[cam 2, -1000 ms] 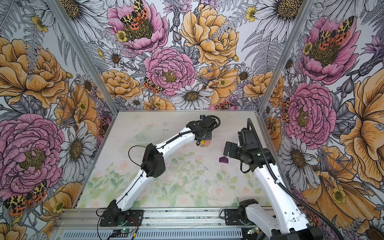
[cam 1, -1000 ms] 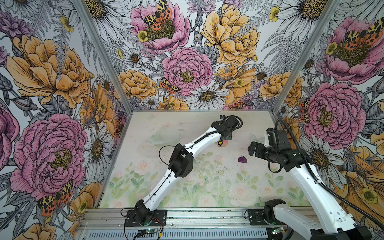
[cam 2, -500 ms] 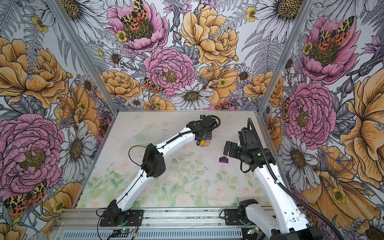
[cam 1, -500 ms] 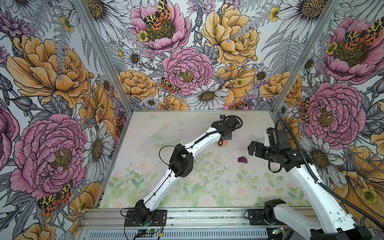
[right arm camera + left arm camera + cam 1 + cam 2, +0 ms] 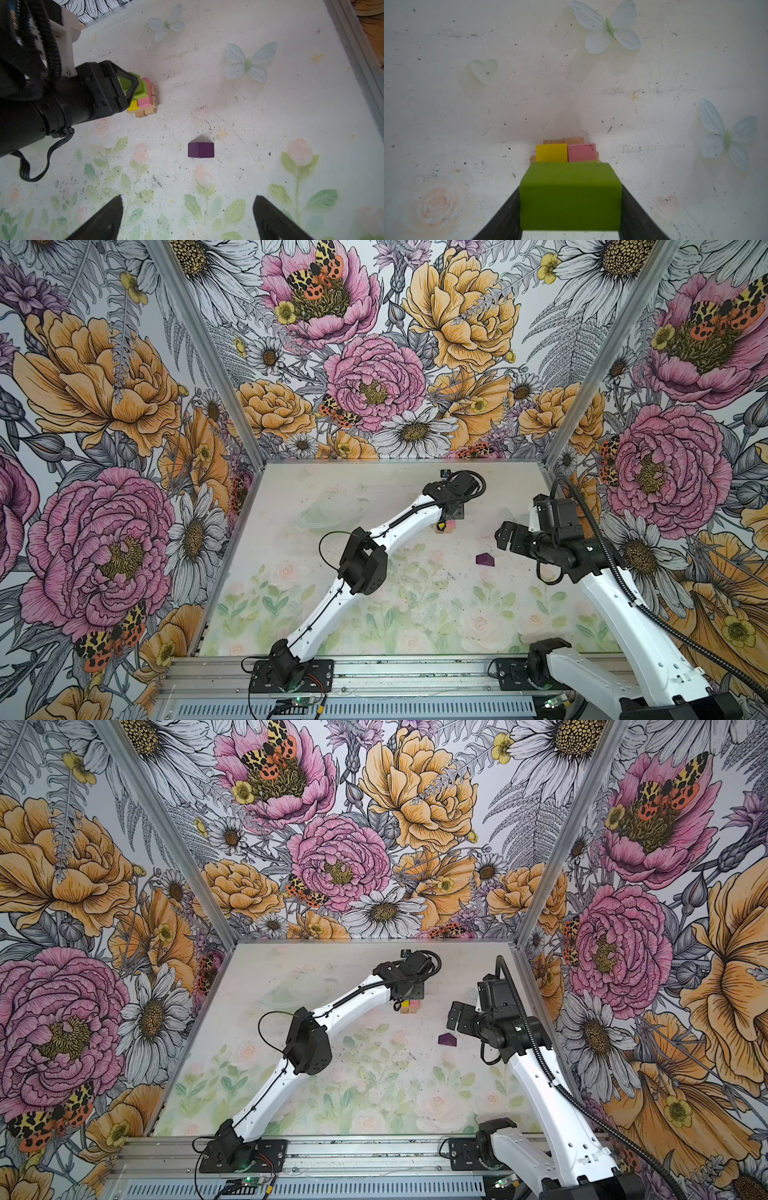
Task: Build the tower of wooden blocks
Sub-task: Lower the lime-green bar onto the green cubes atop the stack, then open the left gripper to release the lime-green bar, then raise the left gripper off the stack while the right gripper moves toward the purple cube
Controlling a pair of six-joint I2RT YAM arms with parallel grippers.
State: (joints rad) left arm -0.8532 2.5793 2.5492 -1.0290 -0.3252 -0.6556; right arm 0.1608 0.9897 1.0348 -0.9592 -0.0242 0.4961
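The wood block tower (image 5: 145, 99) stands at the back of the table, tan oblongs (image 5: 563, 140) at its base with a yellow block (image 5: 552, 152) and a pink block (image 5: 582, 152) side by side on them. A green block (image 5: 143, 89) shows above those. My left gripper (image 5: 570, 187) is shut on the lime brick (image 5: 570, 199) right over the tower (image 5: 444, 526); whether the brick rests on it I cannot tell. The purple peaked piece (image 5: 201, 149) lies alone on the table (image 5: 485, 559). My right gripper (image 5: 188, 197) hovers open near it, holding nothing.
The left arm's elbow (image 5: 362, 561) juts over the middle of the floral table mat (image 5: 374, 614). Flowered walls close in the left, back and right; the right wall's metal edge (image 5: 357, 52) runs close to the right gripper (image 5: 455, 1018).
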